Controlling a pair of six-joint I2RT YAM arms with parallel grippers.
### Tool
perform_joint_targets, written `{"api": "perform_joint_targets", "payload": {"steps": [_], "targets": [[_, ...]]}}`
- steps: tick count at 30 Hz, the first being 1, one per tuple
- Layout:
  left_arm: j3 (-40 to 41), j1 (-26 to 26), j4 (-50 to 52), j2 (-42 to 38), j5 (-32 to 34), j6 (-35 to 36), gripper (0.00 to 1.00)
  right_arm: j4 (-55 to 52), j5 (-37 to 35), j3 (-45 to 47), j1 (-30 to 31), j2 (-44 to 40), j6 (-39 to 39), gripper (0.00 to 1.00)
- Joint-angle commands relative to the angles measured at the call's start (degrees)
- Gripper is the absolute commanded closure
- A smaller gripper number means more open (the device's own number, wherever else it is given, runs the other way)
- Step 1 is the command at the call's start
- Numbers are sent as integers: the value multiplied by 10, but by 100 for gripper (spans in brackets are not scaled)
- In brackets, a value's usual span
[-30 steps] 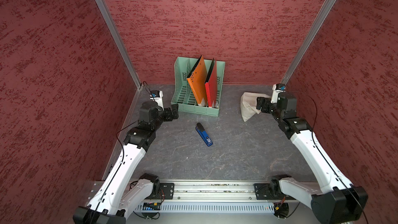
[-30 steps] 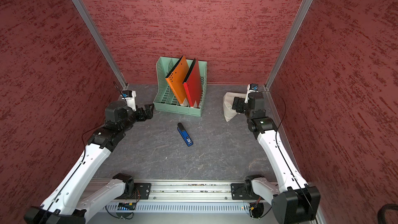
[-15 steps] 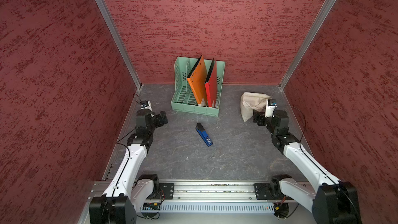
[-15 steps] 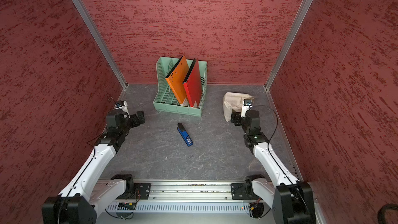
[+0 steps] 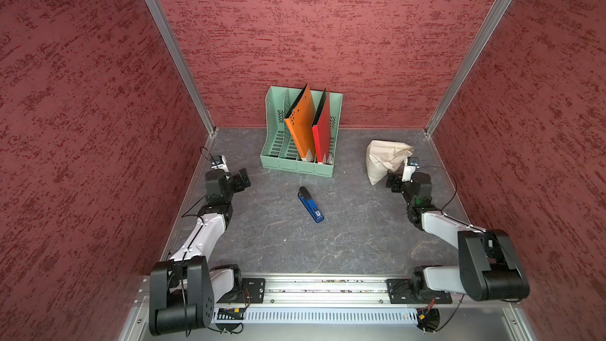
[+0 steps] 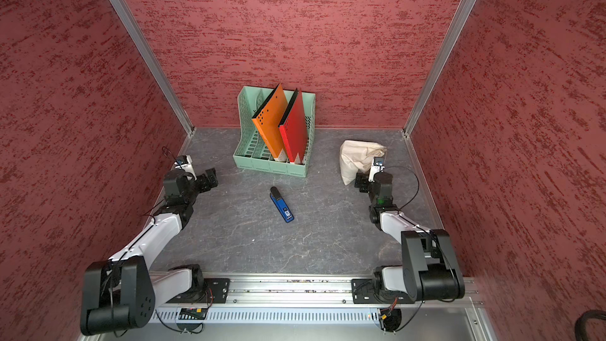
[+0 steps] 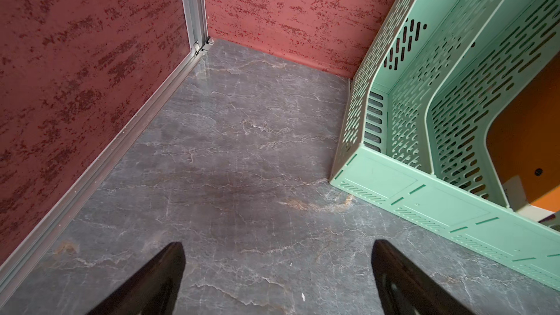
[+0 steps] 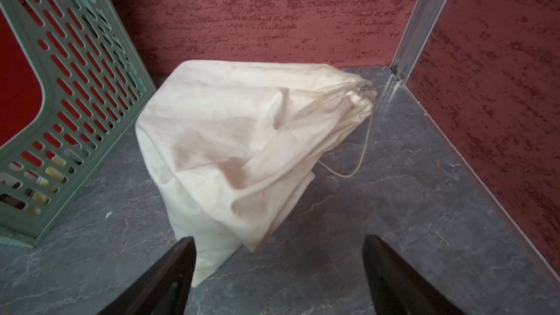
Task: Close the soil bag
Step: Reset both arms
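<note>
Withdrawal: right gripper [image 8: 278, 239] and left gripper [image 7: 277, 245] back away, fingers wide and empty; soil bag [image 8: 242, 134] neck sits cinched, so closing looks done.

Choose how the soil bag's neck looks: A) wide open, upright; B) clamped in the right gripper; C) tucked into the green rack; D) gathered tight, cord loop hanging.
D: the soil bag has its neck bunched shut, a cord loop dangling; the right gripper stands open, off it.

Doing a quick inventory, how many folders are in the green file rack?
2. An orange folder leans in a middle slot of the green file rack; a red folder stands beside it, toward the soil bag. More could be hidden behind them.
</note>
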State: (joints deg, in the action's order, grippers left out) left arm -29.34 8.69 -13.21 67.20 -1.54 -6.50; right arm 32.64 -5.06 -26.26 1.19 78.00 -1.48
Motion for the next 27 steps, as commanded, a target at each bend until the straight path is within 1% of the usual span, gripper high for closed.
{"api": "perform_joint_targets", "payload": {"steps": [1, 5, 10, 11, 13, 14, 15, 16, 17, 22, 24, 25, 26, 27], "targets": [[27, 12, -102, 24, -27, 13, 0, 80, -31, 17, -12, 20, -19, 9], [33, 15, -165, 74, -46, 13, 0, 109, -29, 18, -14, 48, -20, 9], [31, 12, -235, 139, -73, -2, 0, 106, -25, 17, -14, 51, -16, 7], [31, 9, -249, 153, -81, 3, 0, 115, -2, 20, -14, 51, -5, 7], [8, -1, -226, 168, -95, 19, 0, 174, 62, 41, -14, 80, 17, 6], [-2, -6, -216, 175, -107, 30, 0, 202, 78, 50, -14, 94, 21, 4], [-7, -12, -214, 183, -119, 43, 0, 231, 79, 57, -14, 106, 19, 2], [-10, -20, -216, 188, -126, 56, 0, 224, 69, 58, -14, 105, 15, 2], [-11, -28, -214, 190, -123, 64, 0, 221, 59, 56, -14, 105, 13, 2], [23, -42, -263, 182, -94, 69, 0, 195, 62, 42, -14, 105, 16, 2], [56, -44, -328, 182, -76, 66, 0, 194, 62, 41, -14, 105, 17, 2], [81, -47, -392, 201, -60, 63, 0, 194, 62, 41, -13, 105, 17, 2], [91, -46, -409, 201, -51, 57, 0, 194, 62, 41, -13, 106, 17, 2], [83, -46, -381, 198, -36, 53, 0, 194, 62, 41, -13, 106, 17, 2]]}}
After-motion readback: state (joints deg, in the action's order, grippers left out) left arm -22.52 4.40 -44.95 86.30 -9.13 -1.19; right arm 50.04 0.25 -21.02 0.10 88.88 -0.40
